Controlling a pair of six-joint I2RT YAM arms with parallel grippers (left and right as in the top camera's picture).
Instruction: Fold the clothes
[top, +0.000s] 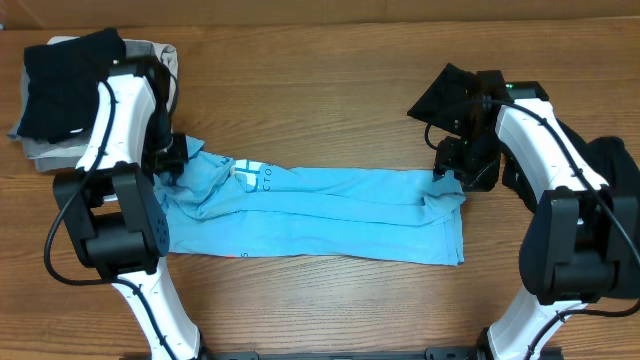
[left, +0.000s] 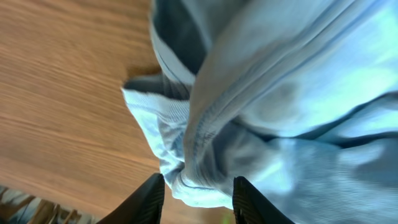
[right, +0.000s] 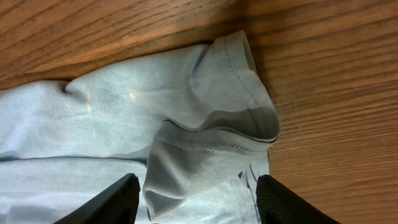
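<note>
The clothes here are chiefly a light blue T-shirt (top: 330, 215), folded into a long strip across the middle of the table, with white print near its bunched left end. A black garment (top: 60, 85) lies on a pile at the back left. My left gripper (top: 178, 160) hovers at the strip's left end. In the left wrist view its fingers (left: 199, 180) stand apart around a bunched hem (left: 186, 149), not pinching it. My right gripper (top: 447, 172) is at the strip's right end, open (right: 198, 180) over a loose flap of blue cloth (right: 186, 162).
Under the black garment lies a grey-beige cloth (top: 40, 152), close to the left arm. The wooden table (top: 320, 100) is bare behind and in front of the shirt. A black shape (top: 445, 95) juts out by the right wrist.
</note>
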